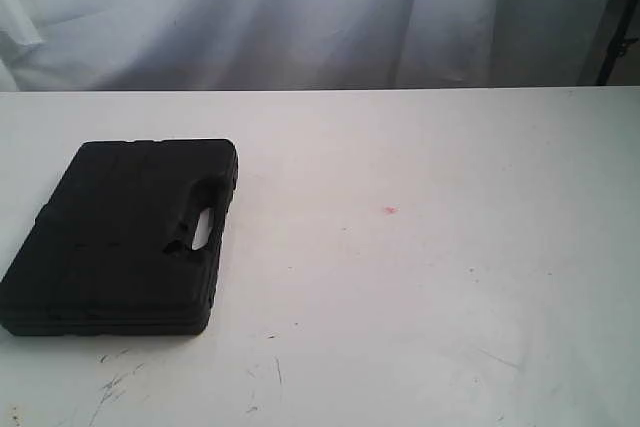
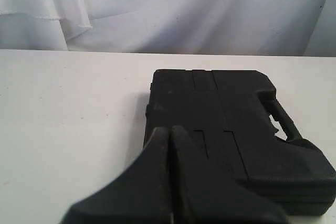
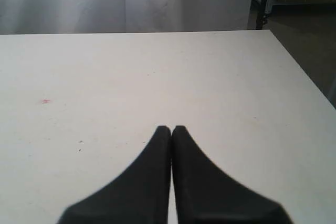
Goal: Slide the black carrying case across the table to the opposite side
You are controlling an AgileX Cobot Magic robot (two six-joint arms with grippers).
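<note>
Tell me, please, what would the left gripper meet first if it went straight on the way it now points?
Most likely the black carrying case: the shut left gripper points at it in the left wrist view. Whether it would strike the near side or skim over its top is unclear.

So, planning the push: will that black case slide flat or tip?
Likely slides flat: the black case lies low and broad on the smooth white table. Its moulded shell looks rigid, so it shouldn't flex. Pushed off-centre, it may swivel.

matt black plastic case (image 1: 120,237)
</note>
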